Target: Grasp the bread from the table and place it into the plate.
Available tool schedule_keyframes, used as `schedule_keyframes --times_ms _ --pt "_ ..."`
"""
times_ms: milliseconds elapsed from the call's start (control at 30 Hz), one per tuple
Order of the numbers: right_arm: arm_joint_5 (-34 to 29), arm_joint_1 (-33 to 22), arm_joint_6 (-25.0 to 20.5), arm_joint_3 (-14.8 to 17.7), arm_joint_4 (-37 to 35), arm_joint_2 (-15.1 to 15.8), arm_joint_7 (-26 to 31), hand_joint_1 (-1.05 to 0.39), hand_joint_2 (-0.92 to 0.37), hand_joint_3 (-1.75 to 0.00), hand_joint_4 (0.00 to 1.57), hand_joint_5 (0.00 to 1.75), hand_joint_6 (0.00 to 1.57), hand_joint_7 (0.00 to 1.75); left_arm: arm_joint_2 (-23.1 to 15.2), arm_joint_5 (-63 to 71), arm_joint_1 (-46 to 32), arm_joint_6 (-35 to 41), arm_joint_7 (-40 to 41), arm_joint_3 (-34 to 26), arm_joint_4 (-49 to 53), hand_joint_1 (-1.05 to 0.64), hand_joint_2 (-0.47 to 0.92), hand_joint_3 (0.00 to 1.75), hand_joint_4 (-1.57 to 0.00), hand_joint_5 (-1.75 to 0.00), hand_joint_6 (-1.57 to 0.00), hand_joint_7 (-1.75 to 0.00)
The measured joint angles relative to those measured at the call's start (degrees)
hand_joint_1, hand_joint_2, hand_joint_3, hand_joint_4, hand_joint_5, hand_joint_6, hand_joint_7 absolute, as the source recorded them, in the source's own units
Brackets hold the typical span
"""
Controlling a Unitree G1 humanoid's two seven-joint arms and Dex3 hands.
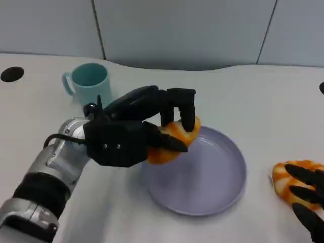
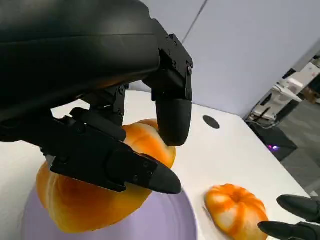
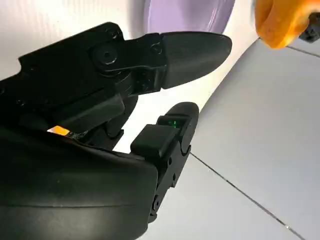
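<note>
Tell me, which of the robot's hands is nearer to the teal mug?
Left. The left hand holds a bread roll over the plate's rim, just in front of the teal mug. The right hand hovers by another roll across the table.

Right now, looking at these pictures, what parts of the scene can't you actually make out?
- Head view: the left hand covers much of the bread it holds over the plate; whether bread touches plate is unclear.
- Head view: the right hand is cut by the edge; it hides part of the second bread.
- Mug: contents can't be told.
</note>
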State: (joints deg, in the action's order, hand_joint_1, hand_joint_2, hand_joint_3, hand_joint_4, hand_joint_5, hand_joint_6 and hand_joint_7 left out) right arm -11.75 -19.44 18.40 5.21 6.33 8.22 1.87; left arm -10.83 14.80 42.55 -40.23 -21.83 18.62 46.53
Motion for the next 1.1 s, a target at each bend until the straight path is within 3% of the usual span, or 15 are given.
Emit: schedule_keyframes --times_ms 300,400,433,567,667,767,1100 --pt "-0.1 -0.1 -0.7 -0.6 0.3 0.0 -0.2 -0.39 -0.92 -0.34 0.96 0.02 0.78 0.00 4.4 13.3 7.8 -6.6 6.6 8.2 8.0 -0.21 0.88 0.10 -0.82 -1.75 -0.58 -1.75" --pt "-0.2 -0.1 -0.7 -0.7 0.0 0.0 -0.2 -0.39 -0.92 -0.34 0.96 0.02 0.78 0.00 4.5 16.8 9.4 -8.2 8.9 9.9 10.1 -0.32 0.87 0.09 -0.61 -1.74 -0.42 -1.70" --pt "-0.2 -0.1 -0.6 -0.7 -0.1 0.0 -0.2 -0.38 -0.92 -0.34 0.96 0.02 0.79 0.00 4.3 18.0 9.9 -8.7 9.2 10.6 10.5 -0.40 0.86 0.05 -0.53 -1.51 -0.45 -1.31" --pt "-0.2 0.1 0.2 -0.7 -0.6 0.0 0.0 -0.38 -0.92 -0.33 0.95 0.01 0.79 0.00 2.4 20.5 12.4 -10.8 8.4 12.6 11.0 -0.52 0.88 0.01 -0.38 -0.98 -0.53 -0.53" --pt "-0.4 0.1 0.4 -0.9 -0.7 0.0 0.2 -0.39 -0.92 -0.33 0.95 0.01 0.79 0.00 1.3 21.4 13.9 -12.2 8.3 13.8 11.0 -0.60 0.90 0.00 -0.26 -0.71 -0.50 -0.24" --pt "-0.7 0.2 0.4 -1.0 -0.7 0.0 0.4 -0.39 -0.92 -0.34 0.95 0.01 0.78 0.00 0.9 22.0 14.8 -12.9 7.2 14.8 11.1 -0.65 0.91 0.00 -0.20 -0.55 -0.45 -0.09" --pt "-0.9 0.2 0.4 -1.1 -0.7 0.0 0.5 -0.39 -0.92 -0.34 0.96 0.01 0.78 0.00 0.5 17.5 15.6 -14.8 -1.9 14.2 11.3 -0.69 0.92 0.00 -0.15 -0.38 -0.38 -0.01"
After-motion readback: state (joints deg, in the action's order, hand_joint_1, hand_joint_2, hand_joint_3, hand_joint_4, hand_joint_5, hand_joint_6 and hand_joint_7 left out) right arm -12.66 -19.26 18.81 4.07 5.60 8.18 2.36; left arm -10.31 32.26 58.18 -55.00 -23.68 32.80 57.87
